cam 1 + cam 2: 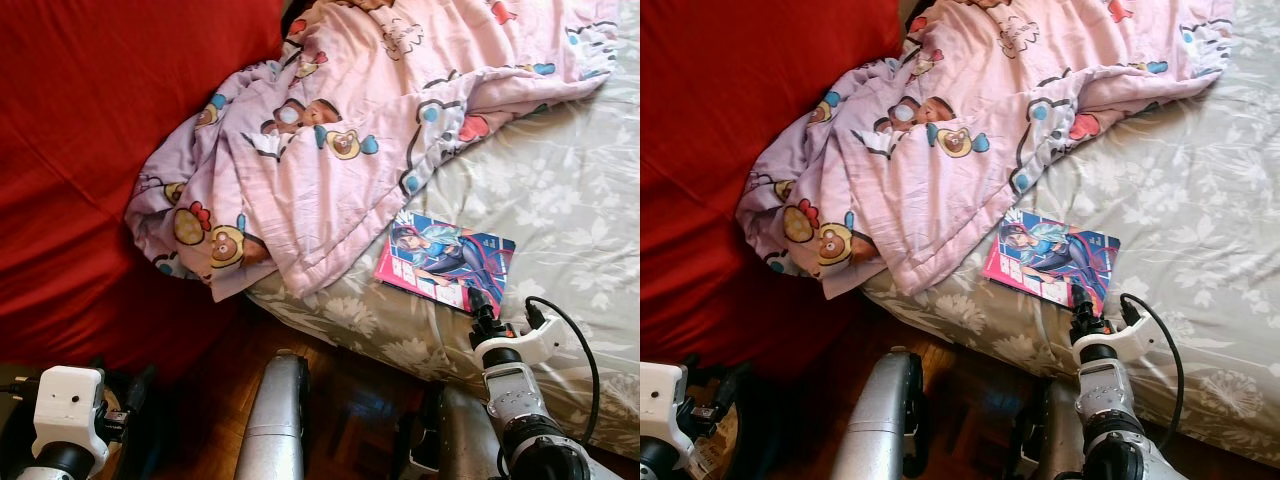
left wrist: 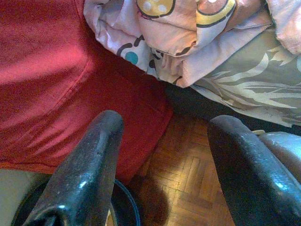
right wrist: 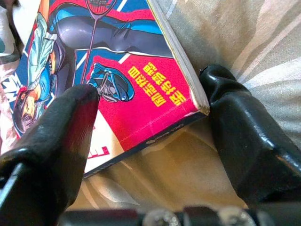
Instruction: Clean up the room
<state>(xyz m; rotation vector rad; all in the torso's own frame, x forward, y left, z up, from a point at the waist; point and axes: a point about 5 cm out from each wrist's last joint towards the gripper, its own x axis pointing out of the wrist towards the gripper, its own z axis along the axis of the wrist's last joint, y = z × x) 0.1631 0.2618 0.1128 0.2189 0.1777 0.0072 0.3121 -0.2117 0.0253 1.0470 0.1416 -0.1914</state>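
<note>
While straddling only the near corner of the comic book (image 1: 445,258), risks a thin and slippery pinch. Right gripper (image 3: 150,103) spread wide, not pressed together: one finger over the glossy cover, the other against the page edge at the corner, low on the floral sheet (image 1: 560,190). Book flat on that sheet, low and right of centre in the left eye view, near the mattress edge, its far side just beside the hem of the pink blanket (image 1: 330,150). Could pivot out on closing, with so little cover between the pads, and slide off toward the wooden floor (image 2: 188,179). Could crease if lifted by that corner alone. Might also catch sheet along with the pages and drag fabric up. Left gripper (image 2: 164,127) at the lower left, spread, holding nothing, above the floor beside the red cover (image 1: 90,130).
</note>
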